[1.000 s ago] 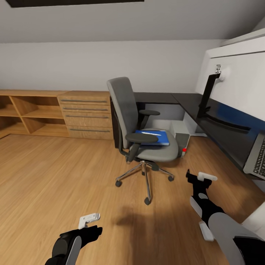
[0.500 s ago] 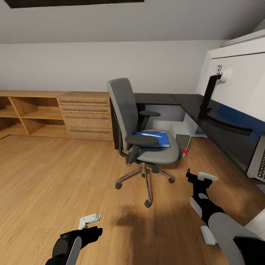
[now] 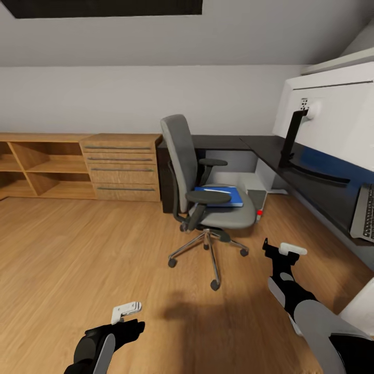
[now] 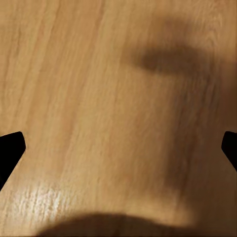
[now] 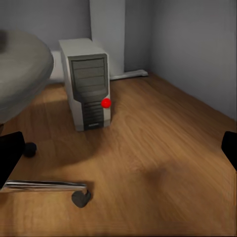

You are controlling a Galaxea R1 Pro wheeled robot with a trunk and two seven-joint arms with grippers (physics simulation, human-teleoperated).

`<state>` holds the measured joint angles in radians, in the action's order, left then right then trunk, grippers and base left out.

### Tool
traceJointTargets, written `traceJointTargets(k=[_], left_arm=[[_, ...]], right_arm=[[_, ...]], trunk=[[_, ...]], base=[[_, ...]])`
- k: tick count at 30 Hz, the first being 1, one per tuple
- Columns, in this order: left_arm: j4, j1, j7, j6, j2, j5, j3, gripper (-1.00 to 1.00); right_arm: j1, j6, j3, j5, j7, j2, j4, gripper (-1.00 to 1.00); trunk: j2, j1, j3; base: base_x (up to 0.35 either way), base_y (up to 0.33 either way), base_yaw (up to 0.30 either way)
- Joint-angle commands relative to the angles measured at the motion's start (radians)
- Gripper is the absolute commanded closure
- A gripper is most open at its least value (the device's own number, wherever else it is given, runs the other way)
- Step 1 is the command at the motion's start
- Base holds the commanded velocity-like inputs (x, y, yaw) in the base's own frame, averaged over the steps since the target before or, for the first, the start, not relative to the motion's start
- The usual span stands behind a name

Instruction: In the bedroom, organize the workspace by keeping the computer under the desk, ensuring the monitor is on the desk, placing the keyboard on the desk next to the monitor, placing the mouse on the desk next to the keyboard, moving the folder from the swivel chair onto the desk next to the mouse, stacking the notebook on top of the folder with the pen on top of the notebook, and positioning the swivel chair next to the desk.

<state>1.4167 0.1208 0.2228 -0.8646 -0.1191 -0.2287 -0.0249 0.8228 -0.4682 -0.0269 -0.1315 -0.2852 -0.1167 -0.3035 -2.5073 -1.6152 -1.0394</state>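
Note:
The grey swivel chair (image 3: pixel 180 156) stands on the wood floor, a short way out from the black desk (image 3: pixel 270 150). The blue folder (image 3: pixel 231 198) lies on its seat with a thin white object on top. The monitor (image 3: pixel 337 114) stands on the desk with its white back toward me. The keyboard (image 3: pixel 366 213) lies on the desk at the frame's right edge. Under the desk sits the grey computer (image 3: pixel 255 195) (image 5: pixel 88 89). My left gripper (image 3: pixel 127 317) (image 4: pixel 118 148) hangs open over bare floor. My right gripper (image 3: pixel 280 252) is open, low, facing the computer and the chair's base (image 5: pixel 44 186).
Light-wood shelves (image 3: pixel 41 166) and a drawer unit (image 3: pixel 122 166) line the back wall at the left. A dark cabinet (image 3: pixel 165 176) stands behind the chair. Wood floor (image 3: pixel 104 249) stretches between me and the chair. The sloped ceiling is low.
The whole head view has shifted, so the chair sits a little further right and smaller in frame, and the desk a little further left. Both grippers keep their places and stay open.

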Motion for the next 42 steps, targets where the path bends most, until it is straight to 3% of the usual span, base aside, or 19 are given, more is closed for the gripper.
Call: traceJointTargets(k=[1, 19, 25, 30, 36, 42], left_arm=[[0.001, 0.0, 0.007, -0.003, -0.001, -0.011, -0.001, -1.0], [0.001, 0.001, 0.009, -0.004, -0.001, -0.009, -0.001, -1.0], [0.001, 0.0, 0.01, -0.004, -0.001, -0.009, 0.0, -1.0], [-0.005, 0.0, 0.011, -0.003, -0.002, -0.009, 0.0, -1.0], [-0.014, 0.0, 0.01, -0.002, -0.002, -0.009, 0.0, -1.0], [-0.017, 0.0, 0.01, -0.002, -0.002, -0.009, 0.0, -1.0]], right_arm=[[0.001, -0.006, 0.001, -0.01, 0.003, 0.0, 0.001, -1.0], [0.001, -0.006, 0.0, -0.01, 0.004, -0.001, -0.015, -1.0], [0.001, 0.039, -0.004, -0.012, 0.002, -0.003, -0.068, -1.0], [0.005, 0.125, -0.015, -0.019, 0.005, -0.01, -0.091, -1.0], [0.02, 0.21, -0.042, -0.083, 0.011, -0.027, -0.107, -1.0], [0.042, 0.273, -0.059, -0.22, 0.038, -0.052, -0.14, -1.0]], trunk=[[0.0, 0.0, 0.0], [0.0, 0.0, 0.004], [0.0, 0.0, 0.004], [0.0, 0.0, 0.004], [0.0, 0.0, 0.004], [0.0, 0.0, 0.004]], base=[[-0.108, 0.295, -0.162], [-0.023, 0.059, -0.033], [0.0, 0.0, 0.0], [0.0, 0.0, 0.0], [0.0, 0.0, 0.0], [0.0, 0.0, 0.0]])
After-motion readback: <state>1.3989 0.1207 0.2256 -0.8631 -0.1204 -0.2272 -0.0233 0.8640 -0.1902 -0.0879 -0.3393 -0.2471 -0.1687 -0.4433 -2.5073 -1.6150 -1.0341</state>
